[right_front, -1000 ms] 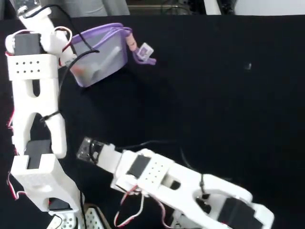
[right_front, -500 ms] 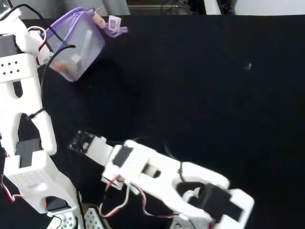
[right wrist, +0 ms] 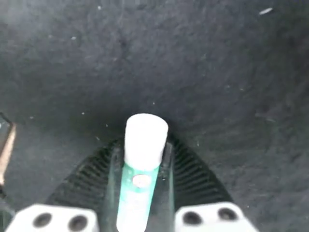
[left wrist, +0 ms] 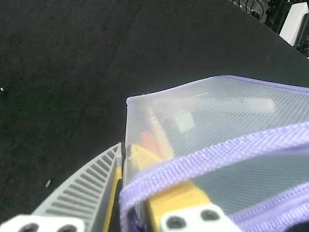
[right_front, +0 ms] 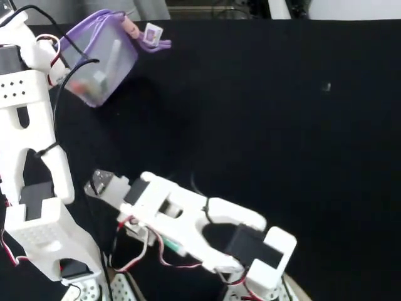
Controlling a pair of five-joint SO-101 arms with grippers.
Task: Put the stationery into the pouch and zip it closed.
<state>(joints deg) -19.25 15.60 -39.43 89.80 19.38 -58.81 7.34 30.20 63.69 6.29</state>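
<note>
Step in hand: loading an item into the pouch. My left claw is clamped on the edge of the pouch. It holds the pouch lifted and tilted at the far left of the table. A pencil and a white pen lie inside. My right claw is closed on a green stick with a white cap, low over the table at the near left, well apart from the pouch.

Next move, as I judge it: carry the stick to the pouch mouth, cap leading, and release it inside. Then take the zip pull and draw it along while the left claw holds.

Change: over the last second the pouch has gone farther left and tipped more steeply. My right arm has swung to the left, and its claw has shifted slightly left.
</note>
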